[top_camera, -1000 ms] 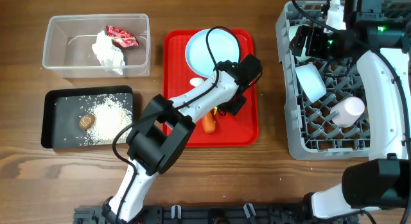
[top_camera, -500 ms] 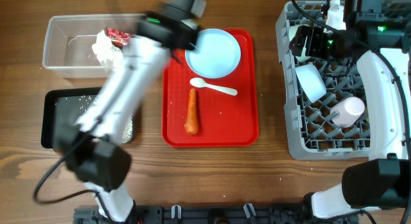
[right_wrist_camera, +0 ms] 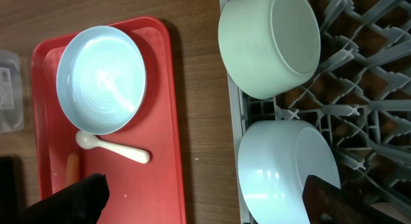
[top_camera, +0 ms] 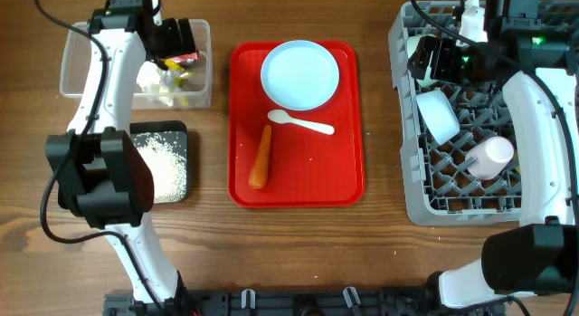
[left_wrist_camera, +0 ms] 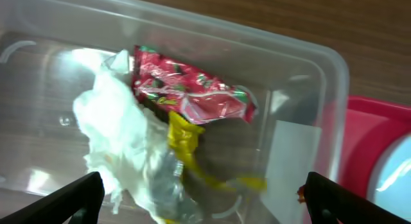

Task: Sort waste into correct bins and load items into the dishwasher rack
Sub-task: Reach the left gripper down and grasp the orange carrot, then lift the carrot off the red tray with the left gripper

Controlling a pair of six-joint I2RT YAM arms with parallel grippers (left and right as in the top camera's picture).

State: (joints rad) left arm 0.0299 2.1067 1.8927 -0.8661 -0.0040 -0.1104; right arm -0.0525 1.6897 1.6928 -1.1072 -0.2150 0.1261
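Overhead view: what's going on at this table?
The left gripper hangs open over the clear plastic rectangular tub, which holds a crumpled white tissue, a red snack wrapper and a yellow wrapper. The black shallow tray beside it holds white rice grains. An orange carrot, a white plastic spoon and a light blue round plate lie on the flat red tray. The right gripper, open and empty, hovers over the grey plastic dishwasher rack, which holds two pale bowls and a small pink cup.

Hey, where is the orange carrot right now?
In the overhead view the orange carrot lies on the red tray, toward its left edge. It sits just below the bowl end of the white spoon, with the light blue plate beyond that.
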